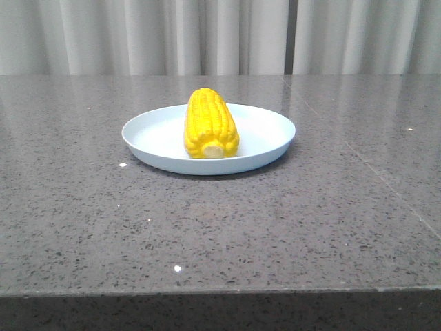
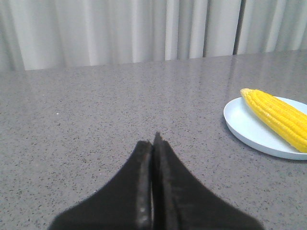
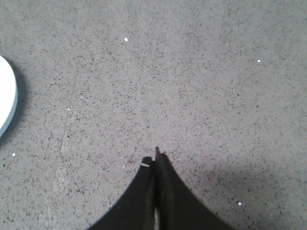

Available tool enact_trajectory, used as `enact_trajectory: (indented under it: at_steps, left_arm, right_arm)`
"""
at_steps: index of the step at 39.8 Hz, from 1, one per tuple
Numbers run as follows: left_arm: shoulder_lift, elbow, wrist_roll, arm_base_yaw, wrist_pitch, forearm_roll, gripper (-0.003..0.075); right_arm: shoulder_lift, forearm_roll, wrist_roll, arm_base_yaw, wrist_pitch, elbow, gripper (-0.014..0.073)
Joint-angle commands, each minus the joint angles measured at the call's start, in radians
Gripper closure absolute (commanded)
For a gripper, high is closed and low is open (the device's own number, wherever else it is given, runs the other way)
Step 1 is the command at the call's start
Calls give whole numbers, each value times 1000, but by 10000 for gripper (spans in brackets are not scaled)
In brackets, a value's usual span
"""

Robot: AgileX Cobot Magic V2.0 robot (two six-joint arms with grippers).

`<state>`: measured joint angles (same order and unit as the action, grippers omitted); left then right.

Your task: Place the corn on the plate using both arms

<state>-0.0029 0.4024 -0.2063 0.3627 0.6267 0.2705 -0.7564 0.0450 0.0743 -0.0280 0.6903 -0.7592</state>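
The yellow corn [image 1: 209, 125] lies on the pale-blue plate [image 1: 269, 131] in the middle of the table, its pale cut stub facing the front. Neither arm shows in the front view. In the left wrist view the corn [image 2: 278, 116] lies on the plate [image 2: 240, 122], well off to the side of my left gripper [image 2: 153, 141], which is shut and empty over bare table. My right gripper [image 3: 155, 160] is shut and empty over bare table. Only a strip of the plate's rim [image 3: 6, 103] shows at the edge of that view, and the corn is out of it.
The table is a dark grey speckled stone top [image 1: 220, 227] with a front edge close to the camera. Pale curtains [image 1: 220, 34] hang behind the table's far edge. A thin seam [image 1: 372, 172] runs through the tabletop on the right.
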Motion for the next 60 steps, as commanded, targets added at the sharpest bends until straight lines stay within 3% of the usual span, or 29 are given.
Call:
enact_trajectory:
  at_steps: [1,9,18,60]
  left_arm:
    - [11,24,-12,4,-87,3,741]
    - [11,24,-12,4,-87,3,741]
    - [11,24,-12,4,-87,3,741]
    - [9,16,-10,4,-102,-10,741]
  right_arm:
    - [132,-1,-10,4,-150,77,662]
    - [381,-10,-10,4,-288,265,662]
    - [552,-50,-10,4,-340,376,662]
    - [567,-45,-10,4,-350,378,662]
